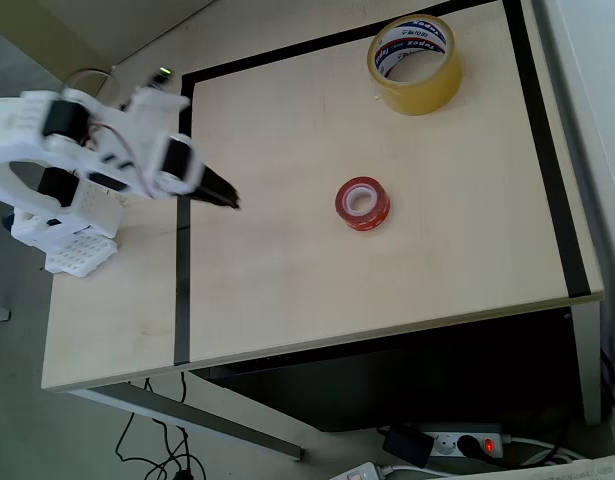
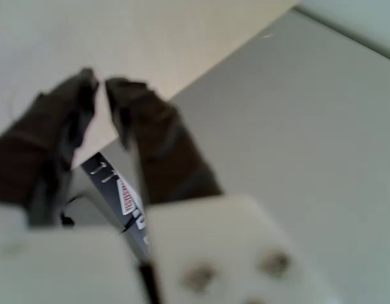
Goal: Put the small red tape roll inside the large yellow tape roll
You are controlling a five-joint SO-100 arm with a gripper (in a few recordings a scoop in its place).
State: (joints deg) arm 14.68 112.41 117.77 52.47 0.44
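Note:
The small red tape roll (image 1: 362, 203) lies flat near the middle of the light wooden table (image 1: 287, 280), its white core facing up. The large yellow tape roll (image 1: 415, 63) stands at the back right, with blue and red lettering on its inner core. My gripper (image 1: 225, 193) hovers at the table's left side, well left of the red roll, black fingers pointing toward it. In the blurred wrist view the gripper (image 2: 101, 85) has its dark fingers nearly together, only a thin slit between the tips and nothing held.
Black tape lines (image 1: 182, 270) frame the work area on the left, top and right. The arm's white base (image 1: 72, 235) sits at the left table edge. The table's front edge runs below, with a power strip (image 1: 467, 443) and cables on the floor.

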